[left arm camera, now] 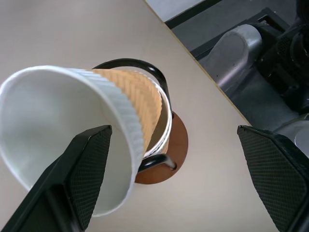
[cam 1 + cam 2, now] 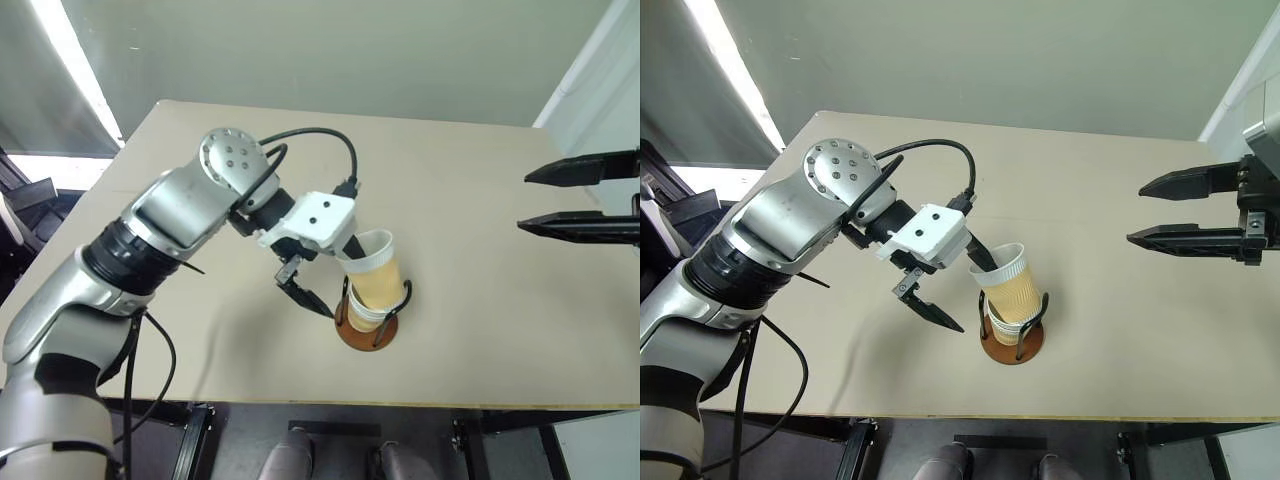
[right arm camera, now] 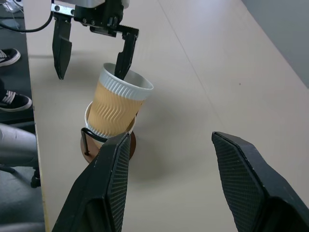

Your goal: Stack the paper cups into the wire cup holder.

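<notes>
Currently left hand (image 2: 958, 281) sits left of centre in the head view, jaws spread wide, released. One finger (image 3: 124, 54) dips inside the rim of the top paper cup (image 2: 1005, 283), other finger (image 2: 934, 313) hangs outside it over bare counter (image 2: 840, 330); whether the inner finger touches the cup wall, cannot tell.

Wire cup holder (image 2: 1012, 340) stands lower centre of frame, close to the near counter edge. Paper cups are nested in it; top cup is tilted, rim leaning toward upper left, not seated flush in the lower cup (image 3: 91, 126). How many cups lie beneath, cannot tell.

Step in hand looks like letting go and backing off. To do it well: lift the inner finger straight out along the cup's axis, not sideways, or the rim gets dragged and the stack tips. If the cup stays crooked, a light press on the high side of the rim should seat it.

Right hand (image 2: 1160, 210) at right edge of frame, jaws apart, empty, well apart from the holder.

Room: wide bare counter above and right of the holder, plenty of space for withdrawal up-left. Little margin toward the near edge, so avoid pushing the holder that way.
</notes>
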Controlling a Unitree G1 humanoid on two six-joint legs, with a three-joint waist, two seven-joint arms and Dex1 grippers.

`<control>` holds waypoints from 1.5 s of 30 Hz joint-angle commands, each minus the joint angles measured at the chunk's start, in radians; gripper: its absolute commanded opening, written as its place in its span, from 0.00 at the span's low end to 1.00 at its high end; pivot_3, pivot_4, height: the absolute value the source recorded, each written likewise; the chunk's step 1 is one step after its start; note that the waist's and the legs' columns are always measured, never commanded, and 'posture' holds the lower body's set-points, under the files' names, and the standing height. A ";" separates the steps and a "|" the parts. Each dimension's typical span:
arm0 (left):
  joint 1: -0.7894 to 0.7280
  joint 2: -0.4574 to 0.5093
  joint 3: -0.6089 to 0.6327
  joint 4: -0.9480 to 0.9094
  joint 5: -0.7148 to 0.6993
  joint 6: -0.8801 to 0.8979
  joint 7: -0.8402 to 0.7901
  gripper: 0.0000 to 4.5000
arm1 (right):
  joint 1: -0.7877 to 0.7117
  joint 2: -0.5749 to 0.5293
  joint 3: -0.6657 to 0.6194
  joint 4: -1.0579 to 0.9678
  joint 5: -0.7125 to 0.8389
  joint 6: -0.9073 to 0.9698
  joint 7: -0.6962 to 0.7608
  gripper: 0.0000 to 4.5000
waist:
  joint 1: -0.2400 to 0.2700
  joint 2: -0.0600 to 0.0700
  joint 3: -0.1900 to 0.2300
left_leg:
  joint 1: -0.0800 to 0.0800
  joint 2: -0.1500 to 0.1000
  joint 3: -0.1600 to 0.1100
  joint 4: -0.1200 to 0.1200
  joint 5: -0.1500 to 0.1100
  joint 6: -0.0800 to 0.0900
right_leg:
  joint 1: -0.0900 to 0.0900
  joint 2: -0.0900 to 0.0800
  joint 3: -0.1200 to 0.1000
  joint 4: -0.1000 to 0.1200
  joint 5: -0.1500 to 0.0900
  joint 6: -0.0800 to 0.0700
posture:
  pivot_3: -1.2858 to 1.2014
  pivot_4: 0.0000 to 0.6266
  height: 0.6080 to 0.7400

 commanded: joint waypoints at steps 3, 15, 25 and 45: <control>-0.003 0.012 0.032 -0.060 -0.044 0.038 -0.033 0.99 | -0.030 -0.012 0.003 0.015 -0.010 -0.014 0.004 0.60 | 0.000 0.000 0.000 | 0.000 0.000 0.000 0.000 0.000 0.000 | 0.000 0.000 0.000 0.000 0.000 0.000 | 0.52 0.24 1.00; -0.017 0.019 0.049 -0.099 -0.120 0.114 -0.033 0.99 | -0.050 -0.009 0.026 0.023 -0.023 -0.024 0.007 0.60 | 0.000 0.000 0.000 | 0.000 0.000 0.000 0.000 0.000 0.000 | 0.000 0.000 0.000 0.000 0.000 0.000 | 0.52 0.24 1.00; -0.023 0.002 0.068 -0.102 -0.136 0.143 -0.033 0.99 | -0.064 -0.004 0.040 0.028 -0.032 -0.028 0.009 0.60 | 0.000 0.000 0.000 | 0.000 0.000 0.000 0.000 0.000 0.000 | 0.000 0.000 0.000 0.000 0.000 0.000 | 0.52 0.24 1.00; 0.002 -0.088 0.390 0.154 -0.053 0.239 0.172 0.99 | -0.038 0.147 0.092 0.057 -0.063 -0.022 -0.071 0.60 | -0.003 0.000 0.000 | 0.000 0.000 0.000 0.000 0.000 0.000 | 0.000 0.000 0.000 0.000 0.000 0.000 | 0.52 0.24 1.00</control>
